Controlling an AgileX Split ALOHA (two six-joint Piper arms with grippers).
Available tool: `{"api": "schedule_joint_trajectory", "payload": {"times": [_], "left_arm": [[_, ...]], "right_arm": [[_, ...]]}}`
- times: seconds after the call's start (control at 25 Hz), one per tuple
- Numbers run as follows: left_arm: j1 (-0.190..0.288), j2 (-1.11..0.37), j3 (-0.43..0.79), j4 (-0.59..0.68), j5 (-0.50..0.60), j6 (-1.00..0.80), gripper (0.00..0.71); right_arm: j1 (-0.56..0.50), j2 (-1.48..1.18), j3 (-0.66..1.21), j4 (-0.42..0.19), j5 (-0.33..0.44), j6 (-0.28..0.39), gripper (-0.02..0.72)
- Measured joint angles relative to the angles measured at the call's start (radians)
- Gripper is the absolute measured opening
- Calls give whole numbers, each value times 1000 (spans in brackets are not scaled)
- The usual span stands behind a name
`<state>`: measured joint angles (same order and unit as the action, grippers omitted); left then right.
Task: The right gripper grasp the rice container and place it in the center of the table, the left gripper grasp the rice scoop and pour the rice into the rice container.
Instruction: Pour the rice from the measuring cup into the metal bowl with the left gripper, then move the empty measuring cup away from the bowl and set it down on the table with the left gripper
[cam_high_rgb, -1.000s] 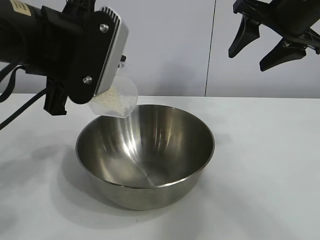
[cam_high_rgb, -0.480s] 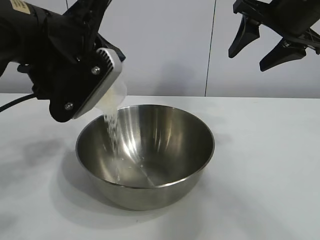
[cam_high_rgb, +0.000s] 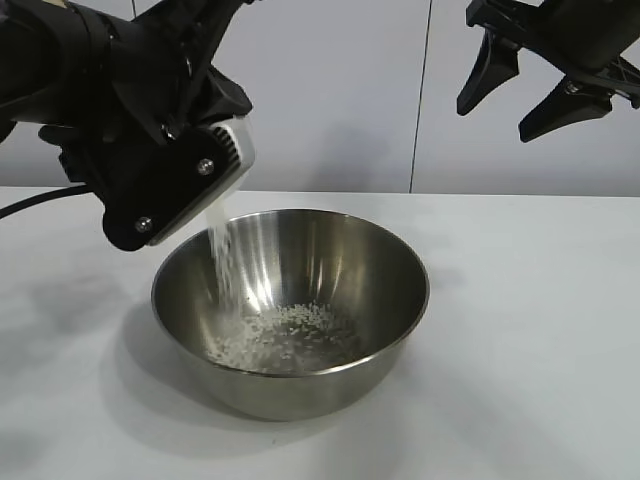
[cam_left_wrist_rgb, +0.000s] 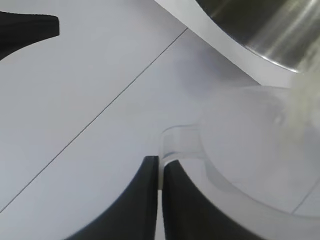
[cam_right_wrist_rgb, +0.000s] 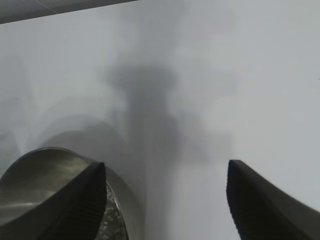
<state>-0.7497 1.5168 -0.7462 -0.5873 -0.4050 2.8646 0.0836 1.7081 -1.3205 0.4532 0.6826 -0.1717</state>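
The rice container (cam_high_rgb: 290, 310) sits mid-surface (cam_high_rgb: 520, 330), holding a loose heap of rice (cam_high_rgb: 285, 335); a second ago it was empty. The rice scoop (cam_left_wrist_rgb: 250, 145), tipped over its rim, streams grains, clenched by the left pincer (cam_left_wrist_rgb: 160, 175). The right pincer (cam_high_rgb: 535, 85) hangs released, well above.

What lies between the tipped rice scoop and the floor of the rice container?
A falling stream of rice joins the rice scoop, pinched in the left gripper, to the grains heaped in the rice container. The exterior view shows it.
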Motion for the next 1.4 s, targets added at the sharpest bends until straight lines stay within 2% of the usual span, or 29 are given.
{"api": "schedule_joint_trajectory", "payload": {"times": [0.2, 0.32, 0.44, 0.72, 0.88, 1.08, 1.2, 1.4], "left_arm": [[0, 0, 0, -48, -3, 16, 9], [0, 0, -2, -127, -3, -96, 9], [0, 0, -25, -197, -2, -409, 9], [1, 0, -41, -198, -31, -1320, 9], [28, 0, -41, -193, -46, -1727, 9], [111, 0, 0, -176, -92, -2178, 9], [176, 0, 83, -100, -197, -2369, 9], [316, 0, 306, 120, -426, -2633, 9]], "right_arm": [[0, 0, 0, 0, -1, 0, 474], [0, 0, 0, 0, -1, 0, 474], [0, 0, 0, 0, -1, 0, 474], [0, 0, 0, 0, 0, 0, 474], [0, 0, 0, 0, 1, 0, 474], [0, 0, 0, -13, 2, 0, 474], [0, 0, 0, -15, 2, 0, 474], [0, 0, 0, -15, 2, 0, 474]]}}
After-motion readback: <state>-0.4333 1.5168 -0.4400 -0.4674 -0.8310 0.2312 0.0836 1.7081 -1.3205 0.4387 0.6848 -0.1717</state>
